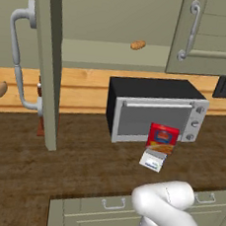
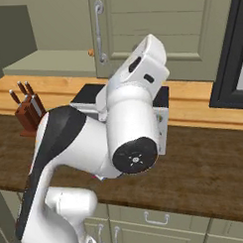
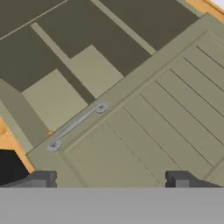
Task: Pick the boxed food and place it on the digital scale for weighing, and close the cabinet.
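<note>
We have the gripper [image 3: 112,179] spread wide with nothing between its two dark tips, and it looks straight at a panelled cabinet door [image 3: 175,118]. That door's curved grey handle [image 3: 78,126] sits at about ten o'clock from the gap between the tips, well apart from them. Beyond the door's edge, toward eleven o'clock, we see the cabinet's pale shelf boards [image 3: 94,70]. In the left base view the cabinet [image 1: 213,37] stands open: the left door [image 1: 47,63] swings out edge-on toward us with its bar handle [image 1: 17,59] at nine o'clock of it, while the right door lies flat at the top right. A small brown lump [image 1: 137,45] rests on the shelf inside. Below on the wooden counter [image 1: 79,166] the red box [image 1: 162,139] stands upright on the small grey scale [image 1: 152,161], just in front of the toaster oven [image 1: 155,110]. In the right base view a knife block [image 2: 28,114] stands at nine o'clock of the arm's big white elbow [image 2: 131,118].
</note>
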Robot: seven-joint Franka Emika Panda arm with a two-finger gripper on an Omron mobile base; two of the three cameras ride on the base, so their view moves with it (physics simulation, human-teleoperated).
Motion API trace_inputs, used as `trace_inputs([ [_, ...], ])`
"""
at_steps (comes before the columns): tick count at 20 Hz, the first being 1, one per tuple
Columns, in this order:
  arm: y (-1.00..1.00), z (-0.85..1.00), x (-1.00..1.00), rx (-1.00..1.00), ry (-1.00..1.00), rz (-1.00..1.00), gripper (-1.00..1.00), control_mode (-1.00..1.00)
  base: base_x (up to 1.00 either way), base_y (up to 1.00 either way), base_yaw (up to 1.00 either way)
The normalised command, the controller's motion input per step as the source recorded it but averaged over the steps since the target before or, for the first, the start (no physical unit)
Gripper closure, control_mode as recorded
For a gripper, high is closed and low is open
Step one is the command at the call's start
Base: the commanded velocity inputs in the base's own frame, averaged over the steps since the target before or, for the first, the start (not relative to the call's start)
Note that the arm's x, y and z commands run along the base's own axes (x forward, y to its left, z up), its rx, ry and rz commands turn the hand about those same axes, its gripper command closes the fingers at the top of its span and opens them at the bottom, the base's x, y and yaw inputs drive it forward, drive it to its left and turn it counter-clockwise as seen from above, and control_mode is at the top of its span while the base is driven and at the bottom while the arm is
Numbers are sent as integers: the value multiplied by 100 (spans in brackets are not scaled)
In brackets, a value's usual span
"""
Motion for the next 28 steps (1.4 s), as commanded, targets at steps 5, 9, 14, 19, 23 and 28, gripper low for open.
trace_inputs([
  [5, 41, -67, -100, 11, -34, 0, -100, -100, 0, 0, 0],
  [9, 98, -91, -100, 15, -43, -1, -100, -100, 0, 0, 0],
  [14, 100, -97, -68, 26, -61, -12, -100, -100, 0, 0, 0],
  [19, 100, -15, -27, 12, -57, -18, -100, -100, 0, 0, 0],
  [23, 100, -12, 3, 0, -48, -16, -100, -100, 0, 0, 0],
  [28, 100, -34, 49, 0, -34, -9, -100, -100, 0, 0, 0],
])
